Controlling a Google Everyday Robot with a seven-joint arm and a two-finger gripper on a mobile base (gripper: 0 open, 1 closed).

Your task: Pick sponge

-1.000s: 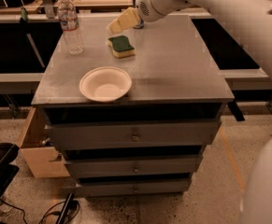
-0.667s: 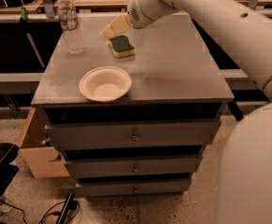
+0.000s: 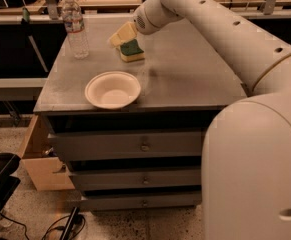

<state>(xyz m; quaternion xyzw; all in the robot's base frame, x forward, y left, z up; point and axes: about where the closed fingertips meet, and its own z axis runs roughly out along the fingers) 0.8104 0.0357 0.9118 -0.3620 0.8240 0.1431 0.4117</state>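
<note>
Gripper: poised just over the sponge; open or closed, you cannot tell. Sponge: right below and in front of it, flat on the cabinet top, green side up. Step: final approach. Next, you probably lower and close around it.

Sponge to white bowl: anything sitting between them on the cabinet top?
Nothing. The camera view shows only bare grey cabinet top between the sponge and the white bowl. The gripper is right at the sponge's far-left edge.
</note>
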